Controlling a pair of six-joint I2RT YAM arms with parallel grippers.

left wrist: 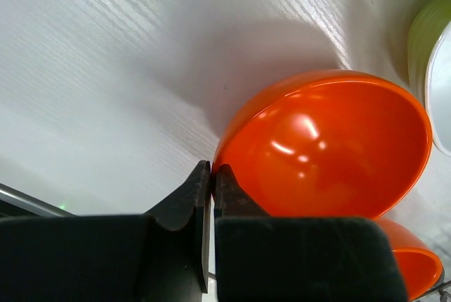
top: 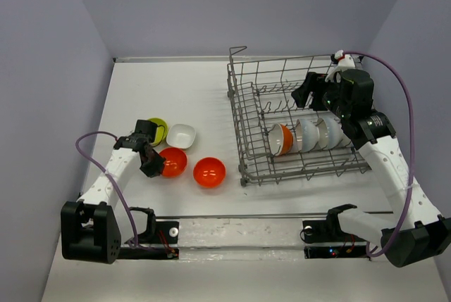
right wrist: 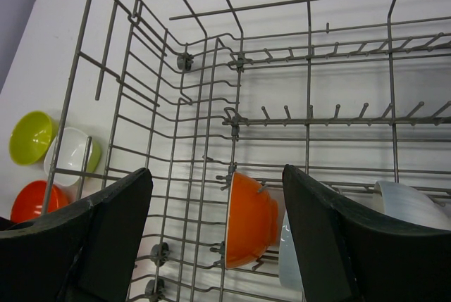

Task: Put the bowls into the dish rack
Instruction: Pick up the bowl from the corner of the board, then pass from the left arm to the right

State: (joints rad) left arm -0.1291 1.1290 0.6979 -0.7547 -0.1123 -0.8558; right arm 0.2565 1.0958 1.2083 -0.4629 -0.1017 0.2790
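My left gripper (left wrist: 213,175) is shut on the left rim of an orange-red bowl (left wrist: 331,154), which tilts on the table left of centre (top: 173,162). A second orange-red bowl (top: 209,172) lies to its right. Behind them sit a squarish white bowl (top: 181,135) and a yellow-green bowl (top: 159,128). The dish rack (top: 243,105) stands at the right and holds an orange-red bowl (right wrist: 250,228) and white bowls (top: 317,134) on edge. Above the rack's interior hovers my right gripper (right wrist: 217,172), open and holding nothing.
The left arm's purple cable (top: 88,140) loops over the table at the left. A metal rail (top: 239,231) with the arm bases runs along the near edge. Grey walls close in the table on three sides.
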